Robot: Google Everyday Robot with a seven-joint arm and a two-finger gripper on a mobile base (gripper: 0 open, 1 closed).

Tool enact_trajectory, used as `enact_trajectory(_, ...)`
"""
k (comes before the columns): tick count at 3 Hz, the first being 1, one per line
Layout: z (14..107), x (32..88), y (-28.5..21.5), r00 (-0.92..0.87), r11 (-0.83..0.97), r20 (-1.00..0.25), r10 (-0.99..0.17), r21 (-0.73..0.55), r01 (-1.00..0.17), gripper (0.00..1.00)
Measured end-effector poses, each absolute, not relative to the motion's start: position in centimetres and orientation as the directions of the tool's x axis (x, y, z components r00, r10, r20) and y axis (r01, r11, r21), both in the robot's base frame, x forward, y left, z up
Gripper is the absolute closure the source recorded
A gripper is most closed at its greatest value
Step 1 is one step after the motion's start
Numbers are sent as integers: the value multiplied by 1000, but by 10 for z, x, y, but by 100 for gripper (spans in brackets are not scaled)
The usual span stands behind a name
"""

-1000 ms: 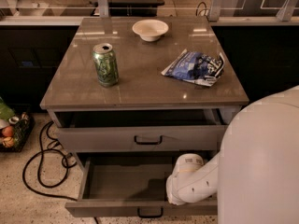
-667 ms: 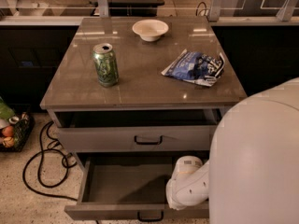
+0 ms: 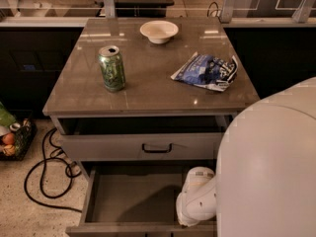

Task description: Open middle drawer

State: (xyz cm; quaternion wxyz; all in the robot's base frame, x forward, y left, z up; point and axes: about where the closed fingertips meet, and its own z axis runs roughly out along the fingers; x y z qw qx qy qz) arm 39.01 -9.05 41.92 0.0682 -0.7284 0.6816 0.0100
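The middle drawer [image 3: 129, 204] is pulled far out, its bare grey inside showing and its front rim at the bottom edge of the view. Its handle is cut off below the frame. Above it, the top drawer [image 3: 103, 147] with a black loop handle [image 3: 157, 148] stands slightly out under the countertop. The lowest drawer is hidden. My big white arm [image 3: 271, 172] fills the right side. Its rounded white end link [image 3: 196, 202] reaches down over the right front of the open drawer. The gripper itself is hidden below this link and out of view.
On the countertop [image 3: 148, 90] stand a green can [image 3: 112, 68], a white bowl [image 3: 159, 31] and a blue crumpled chip bag [image 3: 206, 71]. A black cable [image 3: 42, 181] loops on the floor at the left, next to a basket of items [image 3: 12, 139].
The middle drawer has slid out a little further, so its handle has left the bottom of the view. The white arm has spread further left and up in the view.
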Motion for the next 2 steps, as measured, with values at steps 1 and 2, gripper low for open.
enact_trajectory(1,419,390,-90,71,-62,-107,-992,-86,-994,74)
enact_trajectory(2,419,390,-90,72,-62,-108,-992,-86,-994,51)
